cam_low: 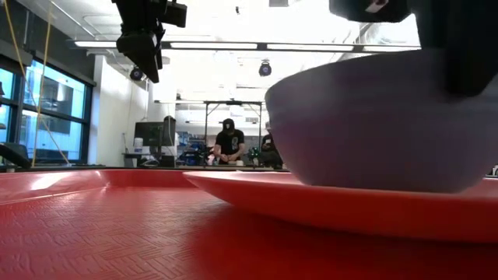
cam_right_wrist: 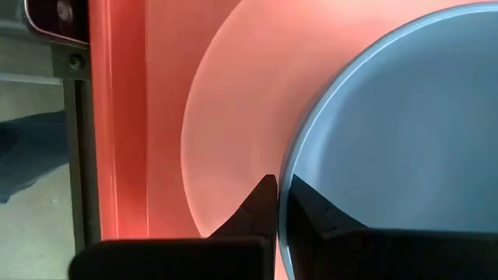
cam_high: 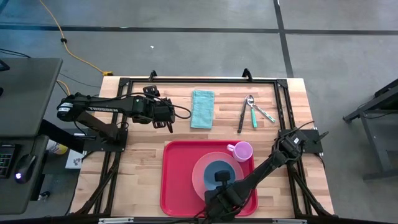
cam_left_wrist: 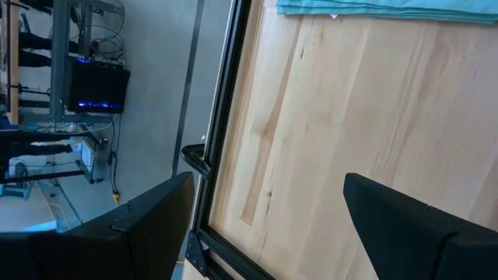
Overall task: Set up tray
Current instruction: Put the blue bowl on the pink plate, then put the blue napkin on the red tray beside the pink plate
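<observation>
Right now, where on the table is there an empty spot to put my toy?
Bare wood lies between the teal cloth and the cutlery, and left of the red tray, below the left claw. It is crowded on the tray: pink plate, blue bowl, pink cup and the right claw at the bowl's rim.

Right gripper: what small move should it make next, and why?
Probably open and lift away. The right gripper pinches the rim of the blue bowl, which already sits on the pink plate inside the red tray.
</observation>
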